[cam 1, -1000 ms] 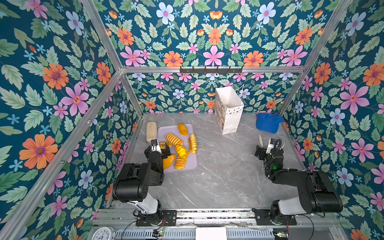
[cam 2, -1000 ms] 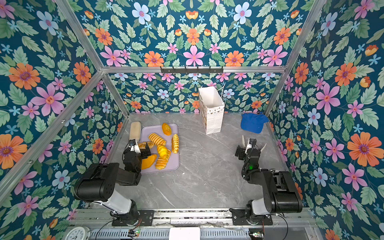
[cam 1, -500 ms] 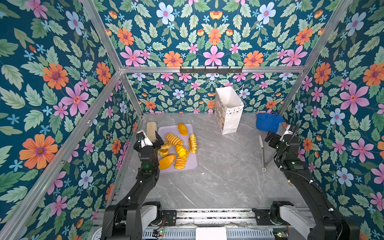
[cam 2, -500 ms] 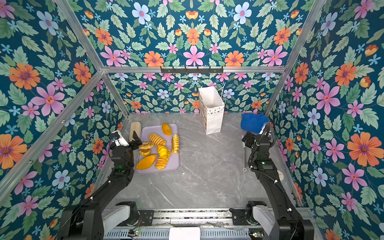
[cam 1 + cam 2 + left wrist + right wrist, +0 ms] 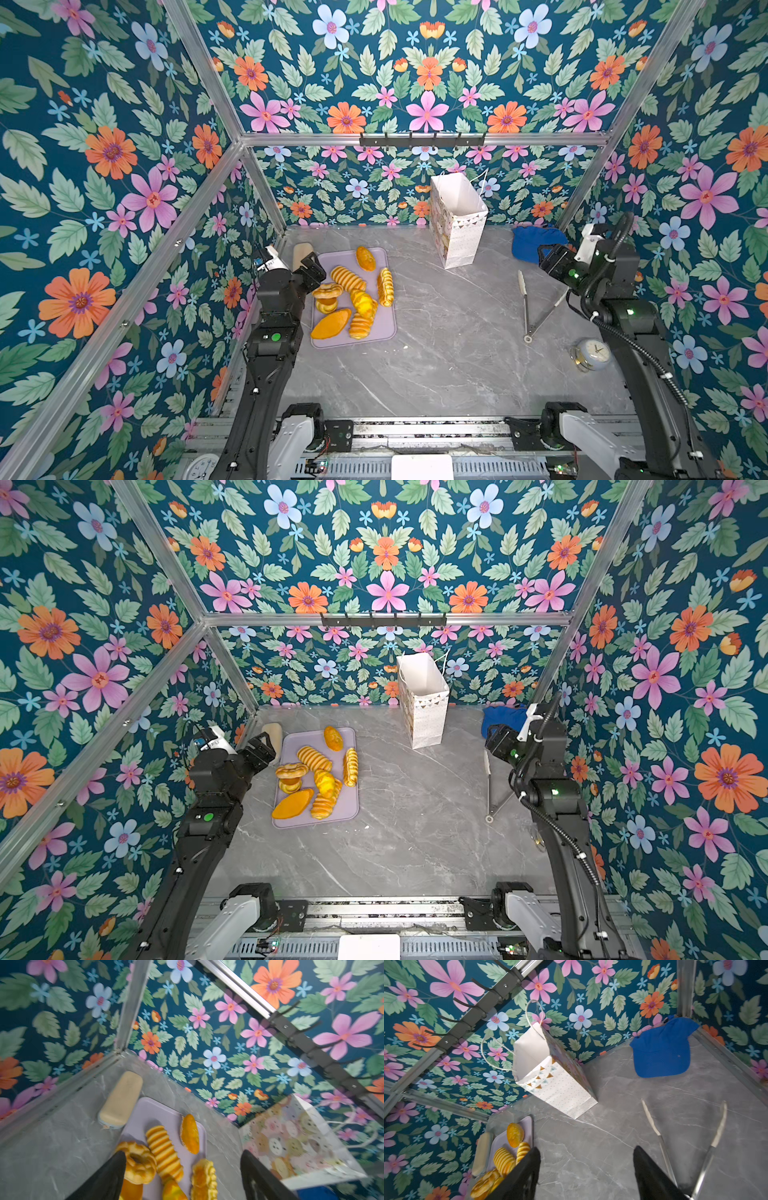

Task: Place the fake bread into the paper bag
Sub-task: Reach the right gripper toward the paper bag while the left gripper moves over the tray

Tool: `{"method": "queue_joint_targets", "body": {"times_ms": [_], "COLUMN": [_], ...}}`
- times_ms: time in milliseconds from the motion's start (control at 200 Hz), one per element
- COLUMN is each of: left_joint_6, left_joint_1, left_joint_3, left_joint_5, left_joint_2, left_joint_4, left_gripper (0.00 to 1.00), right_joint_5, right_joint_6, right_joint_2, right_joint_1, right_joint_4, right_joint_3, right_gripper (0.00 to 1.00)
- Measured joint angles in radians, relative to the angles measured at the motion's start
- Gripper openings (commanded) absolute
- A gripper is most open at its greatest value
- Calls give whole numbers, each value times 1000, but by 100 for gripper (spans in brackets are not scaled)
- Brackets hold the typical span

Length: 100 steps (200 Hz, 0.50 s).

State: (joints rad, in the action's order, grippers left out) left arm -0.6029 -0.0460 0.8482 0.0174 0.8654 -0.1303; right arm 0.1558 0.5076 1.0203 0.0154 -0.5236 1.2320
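Observation:
The fake bread (image 5: 353, 291), several glossy yellow-orange pastries, lies on a lilac tray (image 5: 374, 336) at the left of the table in both top views. The white paper bag (image 5: 457, 224) stands upright and open at the back middle, also in a top view (image 5: 424, 704). My left gripper (image 5: 312, 268) hovers open over the tray's far left corner. In the left wrist view a ring doughnut (image 5: 138, 1165) and a ridged loaf (image 5: 164, 1151) lie beneath the left gripper (image 5: 183, 1152). My right gripper (image 5: 548, 258) hangs open at the far right, over bare table (image 5: 586, 1149) in the right wrist view.
A pale beige bar (image 5: 301, 253) lies left of the tray by the left wall. A blue cap (image 5: 534, 247) sits in the back right corner. Metal tongs (image 5: 525, 303) and a small clock (image 5: 590, 353) lie on the right side. A hook rail (image 5: 422, 139) crosses the back wall.
Both arms have unfolded and risen from their low resting poses. The left gripper moved toward the tray's far left corner, the right one up toward the blue cap. Nothing was picked up.

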Motion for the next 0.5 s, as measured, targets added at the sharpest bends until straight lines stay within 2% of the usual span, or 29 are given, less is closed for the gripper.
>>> {"method": "queue_joint_targets", "body": {"times_ms": [100, 170, 315, 500], "left_joint_6": [-26, -32, -43, -40], "left_joint_1": [-57, -149, -350, -524], "left_joint_3": [59, 95, 164, 231], "left_joint_5": [91, 115, 110, 37], "left_joint_2": [47, 85, 187, 324], "left_joint_4": [-60, -98, -117, -115], "left_gripper": [84, 84, 83, 83], "right_joint_5": [55, 79, 101, 100], "right_joint_6": [0, 0, 0, -32], "right_joint_2": [67, 117, 230, 410], "right_joint_1": [-1, -5, -22, -60], "right_joint_4": [-52, -74, -106, -147], "right_joint_3": [82, 133, 235, 419], "right_gripper": [72, 73, 74, 77]}}
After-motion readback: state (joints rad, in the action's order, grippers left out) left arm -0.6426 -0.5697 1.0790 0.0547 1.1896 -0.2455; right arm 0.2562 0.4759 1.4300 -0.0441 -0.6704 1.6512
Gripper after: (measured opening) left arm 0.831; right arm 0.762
